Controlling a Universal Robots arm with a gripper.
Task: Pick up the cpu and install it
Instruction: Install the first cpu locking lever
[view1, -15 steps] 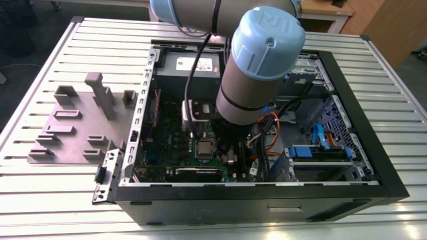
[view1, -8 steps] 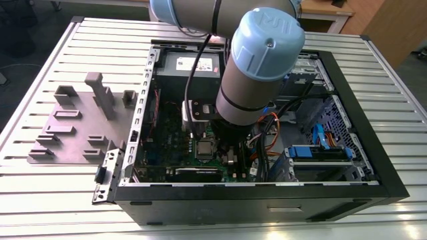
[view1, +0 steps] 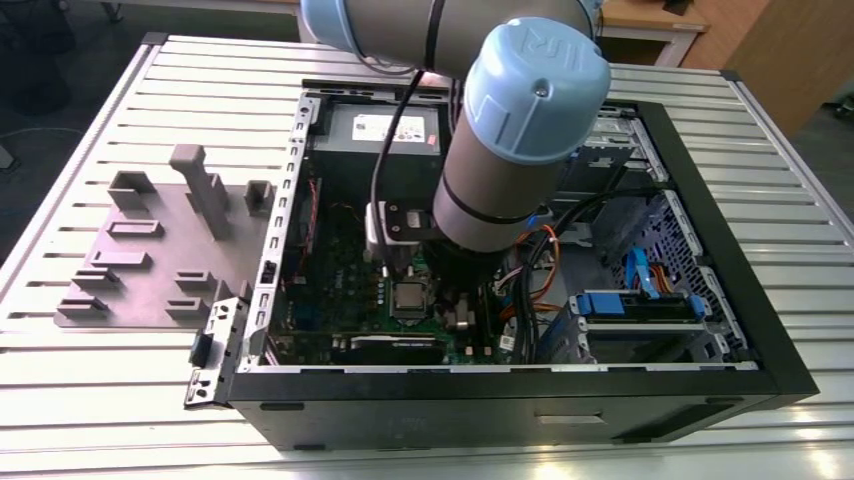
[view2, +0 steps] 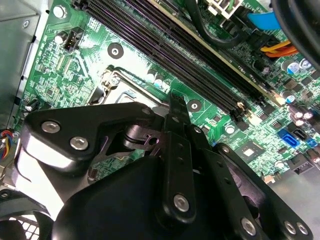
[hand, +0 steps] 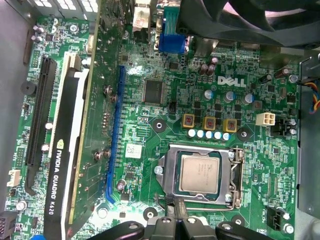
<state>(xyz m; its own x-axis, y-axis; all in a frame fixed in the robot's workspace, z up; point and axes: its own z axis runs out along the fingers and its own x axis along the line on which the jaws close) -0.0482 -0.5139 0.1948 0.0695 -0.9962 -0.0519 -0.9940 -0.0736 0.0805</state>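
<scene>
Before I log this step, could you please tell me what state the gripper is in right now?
Gripper: closed, holding nothing; it hovers beside the cpu, which sits in its socket on the motherboard.

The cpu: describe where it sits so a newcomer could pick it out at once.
Find the open computer case, then the green motherboard inside. The cpu lies in the silver socket frame there: a small silvery-grey square, the only plain metal plate among the board's dark chips.

Exterior view looks down from above; both wrist views closely face the motherboard.
</scene>
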